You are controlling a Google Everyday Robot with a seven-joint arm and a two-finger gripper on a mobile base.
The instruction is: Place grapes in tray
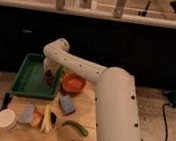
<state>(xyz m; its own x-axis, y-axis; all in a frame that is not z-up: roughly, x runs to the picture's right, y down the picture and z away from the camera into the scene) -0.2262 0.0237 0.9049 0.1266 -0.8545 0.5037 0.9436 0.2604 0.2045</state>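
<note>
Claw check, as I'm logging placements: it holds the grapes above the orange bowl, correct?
Not quite. The claw holds the grapes above the right part of the green tray, not above the bowl, which sits just right of the tray. The camera view shows this.

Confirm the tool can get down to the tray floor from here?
Probably yes: the tool, shut on the grapes, hangs over the tray near the orange bowl, with bare green floor beneath and nothing seen between.
</note>
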